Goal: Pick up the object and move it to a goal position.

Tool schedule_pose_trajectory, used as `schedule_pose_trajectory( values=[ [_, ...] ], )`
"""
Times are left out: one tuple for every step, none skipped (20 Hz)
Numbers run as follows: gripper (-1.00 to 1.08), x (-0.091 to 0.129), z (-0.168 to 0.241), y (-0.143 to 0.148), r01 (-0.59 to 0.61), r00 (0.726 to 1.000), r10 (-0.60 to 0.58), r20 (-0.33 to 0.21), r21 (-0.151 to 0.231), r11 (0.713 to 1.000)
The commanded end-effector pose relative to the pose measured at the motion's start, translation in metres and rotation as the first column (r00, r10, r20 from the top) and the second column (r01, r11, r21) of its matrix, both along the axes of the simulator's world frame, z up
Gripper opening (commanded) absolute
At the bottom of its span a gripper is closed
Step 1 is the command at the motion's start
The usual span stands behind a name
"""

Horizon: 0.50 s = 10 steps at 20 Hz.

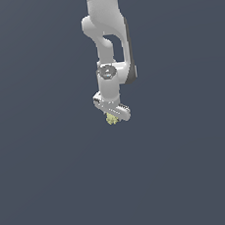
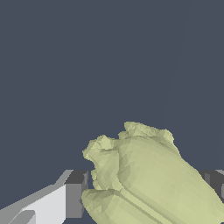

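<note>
Exterior view, white arm [image 1: 107, 41] hanging vertically against plain dark grey backdrop, gripper [image 1: 113, 115] pointing down, fingers [image 2: 75, 194] clenched on the object [image 1: 112, 118], pale yellow-green knobbly blob [image 2: 148, 179] seated between them, filling wrist view foreground.

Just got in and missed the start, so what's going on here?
A white Panda arm is working alone over a plain dark surface. Its pincer points down, with a small pale yellow-green lumpy object sitting between the fingers. In the wrist view the object fills the space between the two grey fingertips, so it looks gripped. Whether it is lifted off the surface can't be told, and no goal marker is visible.
</note>
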<state>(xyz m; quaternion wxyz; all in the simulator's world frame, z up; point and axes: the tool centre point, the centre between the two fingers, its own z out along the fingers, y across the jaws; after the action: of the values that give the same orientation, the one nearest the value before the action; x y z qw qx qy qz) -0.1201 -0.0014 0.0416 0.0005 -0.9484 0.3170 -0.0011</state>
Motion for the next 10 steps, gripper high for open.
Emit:
schedule_pose_trajectory(
  values=[
    [-1.00, -0.0007, -0.0015, -0.0001, 0.000, 1.000, 0.000, -0.002, 0.000, 1.000],
    [-1.00, -0.0007, -0.0015, -0.0001, 0.000, 1.000, 0.000, -0.002, 0.000, 1.000],
    [-1.00, -0.0007, -0.0015, -0.0001, 0.000, 1.000, 0.000, -0.002, 0.000, 1.000],
    [-1.00, -0.0007, -0.0015, -0.0001, 0.000, 1.000, 0.000, -0.002, 0.000, 1.000],
    [-1.00, -0.0007, -0.0015, -0.0001, 0.000, 1.000, 0.000, -0.002, 0.000, 1.000],
    [-1.00, -0.0007, -0.0015, -0.0001, 0.000, 1.000, 0.000, -0.002, 0.000, 1.000],
    [-1.00, 0.0001, -0.0002, 0.0003, -0.001, 1.000, 0.001, 0.000, 0.000, 1.000],
    [-1.00, 0.0003, 0.0000, 0.0005, -0.001, 1.000, 0.001, 0.000, 0.000, 1.000],
    [-1.00, 0.0009, 0.0005, 0.0013, -0.001, 1.000, 0.001, 0.000, 0.000, 1.000],
    [-1.00, 0.0019, 0.0012, 0.0026, -0.001, 1.000, 0.001, 0.000, 0.000, 1.000]
  ],
)
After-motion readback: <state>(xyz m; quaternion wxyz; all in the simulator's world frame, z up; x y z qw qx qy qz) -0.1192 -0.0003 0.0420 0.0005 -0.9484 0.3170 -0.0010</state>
